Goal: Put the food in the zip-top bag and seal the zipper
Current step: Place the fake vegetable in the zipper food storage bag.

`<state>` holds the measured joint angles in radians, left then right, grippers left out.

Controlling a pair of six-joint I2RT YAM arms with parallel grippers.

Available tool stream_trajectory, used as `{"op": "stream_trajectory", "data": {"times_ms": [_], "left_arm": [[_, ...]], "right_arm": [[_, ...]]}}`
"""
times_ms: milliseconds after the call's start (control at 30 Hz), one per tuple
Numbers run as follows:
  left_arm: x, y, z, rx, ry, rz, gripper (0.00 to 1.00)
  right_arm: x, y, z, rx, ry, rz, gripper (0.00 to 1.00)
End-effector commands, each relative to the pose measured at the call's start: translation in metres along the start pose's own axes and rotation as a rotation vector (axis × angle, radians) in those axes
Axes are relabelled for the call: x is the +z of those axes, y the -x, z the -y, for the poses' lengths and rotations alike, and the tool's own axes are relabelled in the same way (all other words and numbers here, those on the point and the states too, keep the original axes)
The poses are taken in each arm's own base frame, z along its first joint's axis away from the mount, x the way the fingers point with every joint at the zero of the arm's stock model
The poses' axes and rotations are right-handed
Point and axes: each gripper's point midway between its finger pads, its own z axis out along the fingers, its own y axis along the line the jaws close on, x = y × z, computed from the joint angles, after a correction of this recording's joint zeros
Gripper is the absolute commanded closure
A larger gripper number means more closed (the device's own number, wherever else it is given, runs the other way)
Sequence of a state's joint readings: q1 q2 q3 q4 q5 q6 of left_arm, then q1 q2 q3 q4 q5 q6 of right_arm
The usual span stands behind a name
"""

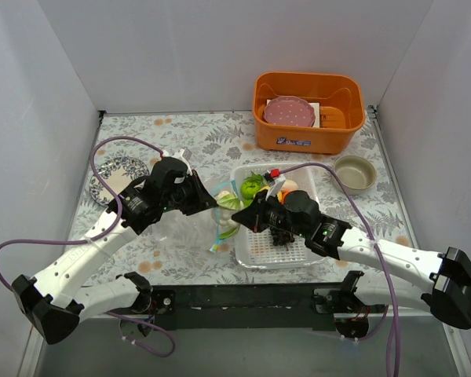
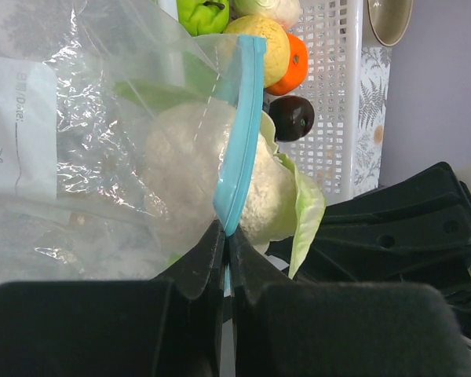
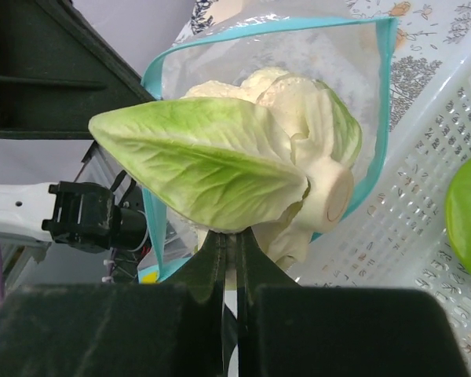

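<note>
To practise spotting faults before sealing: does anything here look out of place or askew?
Yes. The cauliflower sits only partway inside the zip-top bag, lying across the blue zipper with a green leaf jutting out. The right gripper pinches it; the left gripper pinches the bag's mouth.

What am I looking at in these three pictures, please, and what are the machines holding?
These are two robot arms bolted to the near table edge. The wide picture comes from a camera above and behind them; the other two come from a camera on each wrist. On the patterned table stand a white perforated tray holding toy food such as a green pepper, an orange bin with a pink plate inside, a bowl and a patterned plate. The left arm has its jaws shut on the zip-top bag beside its blue zipper. The right arm has its jaws pinching a toy cauliflower at the bag's mouth.
</note>
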<state>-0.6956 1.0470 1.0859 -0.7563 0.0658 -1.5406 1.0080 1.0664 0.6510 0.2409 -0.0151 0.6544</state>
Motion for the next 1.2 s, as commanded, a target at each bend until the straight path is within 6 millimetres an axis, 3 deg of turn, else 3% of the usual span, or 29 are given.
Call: {"op": "stream_trajectory", "data": {"times_ms": [0,33,67,133,267,533,700,733,967,1033,1167], "left_arm": [[-0.009,0.011,0.013,0.006,-0.044,0.044,1.0],[-0.011,0.013,0.015,0.006,-0.053,0.053,1.0],[-0.014,0.015,0.018,0.009,-0.063,0.062,1.0],[-0.016,0.015,0.017,0.012,-0.052,0.062,1.0],[-0.017,0.016,0.02,0.011,-0.059,0.06,1.0],[-0.024,0.017,0.023,0.011,-0.059,0.053,1.0],[-0.022,0.011,0.026,0.019,-0.078,0.022,1.0],[-0.022,0.011,0.027,0.021,-0.089,0.022,1.0],[0.0,0.001,0.026,0.028,-0.09,-0.04,1.0],[0.003,0.003,0.026,0.023,-0.095,-0.025,1.0],[0.011,0.004,0.012,0.012,-0.039,-0.001,1.0]], "right_arm": [[0.002,0.026,-0.012,-0.006,-0.009,0.055,0.99],[0.004,0.013,0.007,0.006,-0.1,0.003,0.99],[0.006,0.017,0.008,0.014,-0.123,0.002,0.99],[0.009,0.005,0.024,0.009,-0.2,-0.053,0.99],[0.017,0.002,0.024,-0.01,-0.204,-0.084,0.99],[0.016,0.0,0.058,0.014,-0.43,-0.115,0.99],[0.021,0.003,0.053,0.012,-0.425,-0.115,0.99],[0.02,-0.002,0.06,-0.001,-0.46,-0.144,0.99],[0.037,-0.004,0.028,-0.085,-0.352,-0.201,0.99],[0.039,-0.009,0.028,-0.099,-0.353,-0.222,0.99],[0.042,-0.011,0.014,-0.116,-0.297,-0.21,0.96]]}}
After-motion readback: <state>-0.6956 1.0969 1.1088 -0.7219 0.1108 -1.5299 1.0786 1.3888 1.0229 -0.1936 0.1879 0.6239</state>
